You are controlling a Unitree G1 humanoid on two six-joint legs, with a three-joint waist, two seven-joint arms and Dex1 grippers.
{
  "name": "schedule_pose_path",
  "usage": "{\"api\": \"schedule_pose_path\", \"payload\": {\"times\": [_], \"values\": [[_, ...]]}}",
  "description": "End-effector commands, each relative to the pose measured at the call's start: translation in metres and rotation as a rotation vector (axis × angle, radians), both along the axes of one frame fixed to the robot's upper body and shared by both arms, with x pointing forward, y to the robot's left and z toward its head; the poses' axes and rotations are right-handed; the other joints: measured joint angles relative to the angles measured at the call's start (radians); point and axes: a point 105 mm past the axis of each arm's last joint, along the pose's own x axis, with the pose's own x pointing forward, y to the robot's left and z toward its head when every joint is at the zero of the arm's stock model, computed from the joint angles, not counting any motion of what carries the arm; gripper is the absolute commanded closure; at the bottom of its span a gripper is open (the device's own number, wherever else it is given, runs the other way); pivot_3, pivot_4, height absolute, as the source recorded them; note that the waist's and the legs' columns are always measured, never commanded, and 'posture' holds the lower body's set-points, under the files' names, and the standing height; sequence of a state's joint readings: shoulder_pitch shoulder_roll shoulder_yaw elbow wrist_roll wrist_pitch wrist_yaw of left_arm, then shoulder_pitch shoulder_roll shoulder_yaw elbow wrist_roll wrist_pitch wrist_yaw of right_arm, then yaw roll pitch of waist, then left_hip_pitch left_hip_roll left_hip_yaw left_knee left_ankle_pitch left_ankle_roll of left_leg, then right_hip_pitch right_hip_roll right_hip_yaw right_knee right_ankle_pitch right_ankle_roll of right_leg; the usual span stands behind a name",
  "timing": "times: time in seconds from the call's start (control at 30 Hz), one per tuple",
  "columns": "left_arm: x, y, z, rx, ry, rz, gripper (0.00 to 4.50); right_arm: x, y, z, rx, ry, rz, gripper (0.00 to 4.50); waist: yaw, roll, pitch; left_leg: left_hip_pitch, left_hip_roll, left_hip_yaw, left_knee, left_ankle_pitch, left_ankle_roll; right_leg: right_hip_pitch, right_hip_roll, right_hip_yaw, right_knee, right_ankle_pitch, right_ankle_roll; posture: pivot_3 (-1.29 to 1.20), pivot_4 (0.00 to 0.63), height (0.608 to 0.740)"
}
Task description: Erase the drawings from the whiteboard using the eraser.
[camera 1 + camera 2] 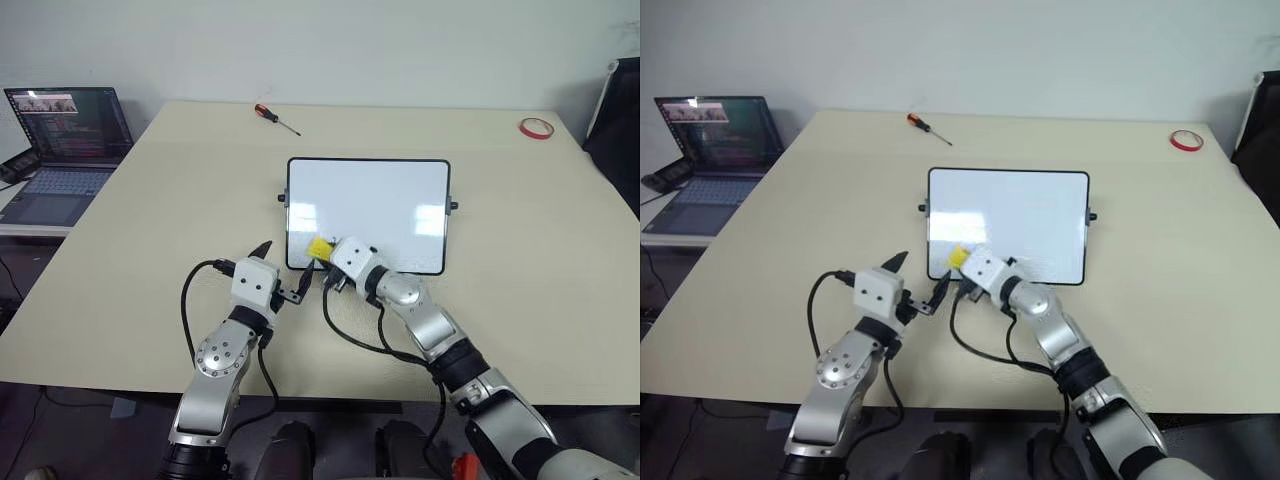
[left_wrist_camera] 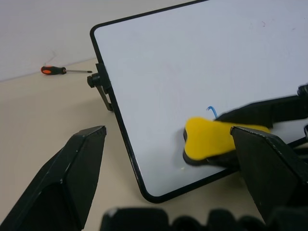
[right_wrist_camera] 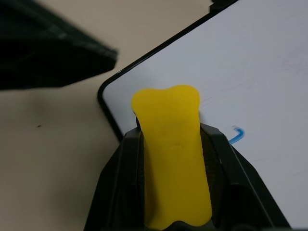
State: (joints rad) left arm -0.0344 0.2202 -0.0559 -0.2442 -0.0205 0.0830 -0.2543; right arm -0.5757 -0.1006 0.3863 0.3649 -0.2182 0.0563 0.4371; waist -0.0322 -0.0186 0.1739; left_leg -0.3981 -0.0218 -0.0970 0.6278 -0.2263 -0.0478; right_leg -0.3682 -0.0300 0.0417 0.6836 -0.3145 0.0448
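Observation:
The whiteboard [image 1: 380,200] stands propped at a tilt in the middle of the table. My right gripper [image 1: 328,256] is shut on the yellow eraser [image 1: 319,247], which rests on the board's near left corner. In the right wrist view the eraser [image 3: 171,154] sits between the two fingers. A small blue hook-like drawing [image 2: 211,110] shows right beside the eraser, and the right wrist view also catches this stroke [image 3: 237,134]. My left gripper [image 1: 283,268] stands open just off that same corner, holding nothing. Its fingers [image 2: 72,178] straddle the corner of the frame.
A red-handled screwdriver [image 1: 277,118] lies at the table's far edge. A red tape ring [image 1: 536,127] sits at the far right. An open laptop [image 1: 65,150] stands on a side surface to the left, and a dark chair [image 1: 615,130] is at the right.

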Motion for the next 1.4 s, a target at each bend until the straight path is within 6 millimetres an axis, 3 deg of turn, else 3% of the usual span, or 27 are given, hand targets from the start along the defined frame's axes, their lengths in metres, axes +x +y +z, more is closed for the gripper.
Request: {"api": "schedule_pose_path", "payload": {"times": [0.03,0.17,0.27,0.43,0.7,0.8,0.9,1.2,1.4], "values": [[-0.003,-0.002,0.016,0.001,-0.059,-0.004,0.0,0.019,-0.017,0.007,-0.015,-0.018,-0.111,3.28,0.0,0.0,0.0,0.0,0.0,0.0,0.0,0.0,0.0,0.0,0.0,-0.001,0.0,0.0,0.0,0.0,0.15,0.74],[-0.003,-0.004,0.015,-0.001,-0.056,-0.012,0.0,0.04,-0.028,0.033,0.041,-0.107,-0.224,3.28,0.003,0.0,0.0,0.001,0.0,-0.001,0.001,0.001,-0.001,0.0,0.0,-0.001,0.002,0.001,-0.001,0.0,0.15,0.74],[-0.002,-0.005,0.015,-0.002,-0.055,-0.021,0.0,0.046,-0.036,0.038,0.05,-0.131,-0.27,3.28,0.006,0.0,0.0,0.0,0.0,-0.002,0.001,0.001,-0.001,0.001,0.0,-0.002,0.002,0.001,-0.001,0.0,0.15,0.74],[0.001,-0.009,0.017,-0.004,-0.056,-0.04,0.0,0.04,-0.047,0.024,0.005,-0.11,-0.264,3.28,0.009,0.0,0.0,0.0,0.0,-0.003,0.001,0.001,-0.001,0.001,0.0,-0.002,0.001,0.001,-0.001,0.0,0.15,0.74],[0.003,-0.01,0.018,-0.004,-0.056,-0.053,0.0,0.005,-0.052,-0.021,-0.18,0.007,-0.095,3.28,0.005,0.0,-0.001,0.002,0.0,-0.003,0.0,0.001,-0.001,0.004,0.0,-0.003,-0.001,0.002,0.0,0.0,0.15,0.74],[0.003,-0.01,0.018,-0.004,-0.056,-0.051,0.0,0.002,-0.055,-0.026,-0.211,0.015,-0.081,3.28,0.002,0.0,-0.001,0.004,0.0,-0.003,0.0,0.001,-0.001,0.007,0.0,-0.003,-0.001,0.002,0.0,0.0,0.15,0.74],[0.002,-0.011,0.018,-0.005,-0.055,-0.05,0.0,0.004,-0.052,-0.022,-0.197,0.003,-0.087,3.28,0.002,0.0,-0.001,0.008,0.0,-0.003,0.0,0.001,-0.001,0.011,0.0,-0.003,-0.002,0.001,0.0,0.0,0.15,0.74],[0.001,-0.011,0.018,-0.009,-0.055,-0.042,0.0,0.025,-0.019,0.021,-0.056,-0.12,-0.11,3.28,-0.009,0.0,0.0,0.013,0.002,-0.002,0.0,0.001,-0.001,0.013,0.004,-0.001,-0.002,0.002,-0.001,0.0,0.15,0.74],[0.0,-0.011,0.017,-0.014,-0.049,-0.038,0.0,0.03,-0.006,0.028,-0.083,-0.175,-0.095,3.28,-0.008,0.0,0.0,0.013,0.003,-0.002,-0.001,0.001,-0.001,0.013,0.004,0.0,-0.003,0.002,-0.002,0.0,0.15,0.74]]}}
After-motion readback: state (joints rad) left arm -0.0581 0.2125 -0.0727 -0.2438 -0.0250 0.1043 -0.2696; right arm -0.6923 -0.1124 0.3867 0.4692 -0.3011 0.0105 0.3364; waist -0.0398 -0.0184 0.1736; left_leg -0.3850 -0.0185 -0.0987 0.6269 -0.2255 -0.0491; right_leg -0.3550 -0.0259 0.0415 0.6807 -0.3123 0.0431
